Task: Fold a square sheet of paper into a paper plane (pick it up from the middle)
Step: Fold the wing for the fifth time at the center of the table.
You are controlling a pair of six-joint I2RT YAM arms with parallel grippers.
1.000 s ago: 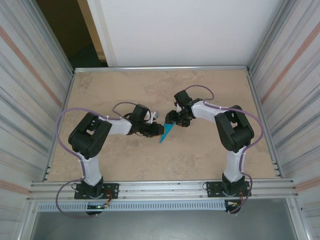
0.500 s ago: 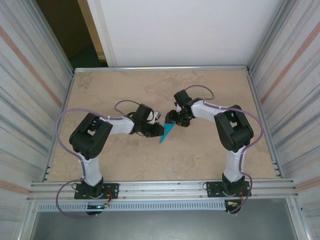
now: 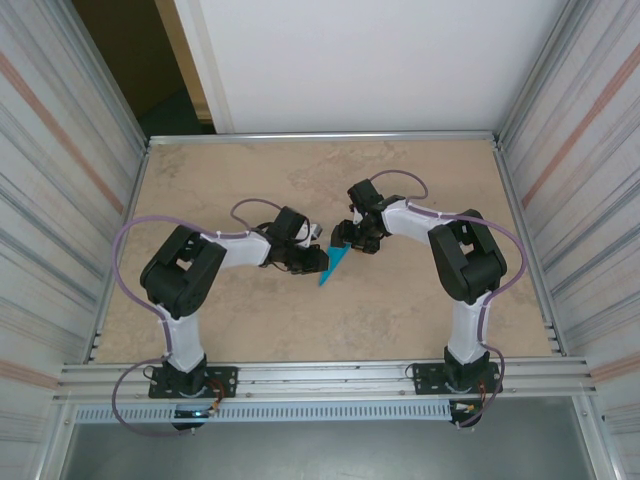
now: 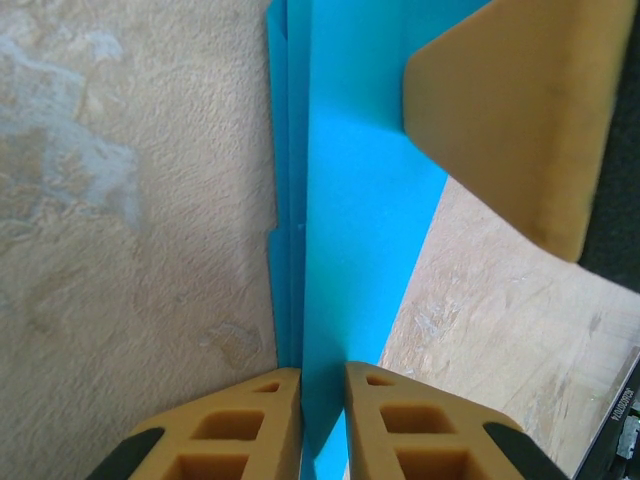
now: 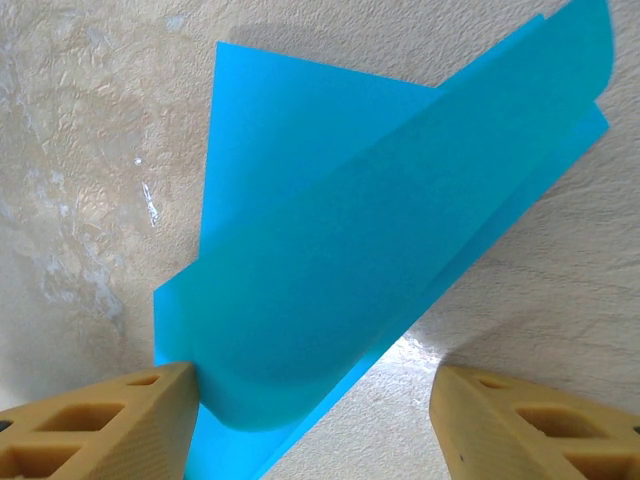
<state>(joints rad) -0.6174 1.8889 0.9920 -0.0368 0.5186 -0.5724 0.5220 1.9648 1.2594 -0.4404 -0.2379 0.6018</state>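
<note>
The square sheet of paper is folded into a narrow teal paper plane (image 3: 333, 263) lying mid-table, its point toward the near edge. My left gripper (image 3: 312, 260) reaches in from the left. In the left wrist view that gripper (image 4: 323, 420) is shut on the plane's upright centre fold (image 4: 360, 200), with layered edges lying flat to the left. My right gripper (image 3: 345, 240) hovers over the wide far end. In the right wrist view it (image 5: 312, 420) stands open, and a raised wing of the plane (image 5: 380, 230) leans against its left finger (image 5: 110, 420). A right fingertip (image 4: 510, 110) rests on the paper.
The tan tabletop (image 3: 250, 180) is bounded by an aluminium rail (image 3: 320, 375) at the near edge and ribbed walls (image 3: 60, 180) on both sides. A white panel (image 3: 360, 60) stands behind the far edge.
My left gripper's jaws have narrowed onto the plane's fold, and its wrist has edged slightly right. The right arm and the paper have barely moved.
</note>
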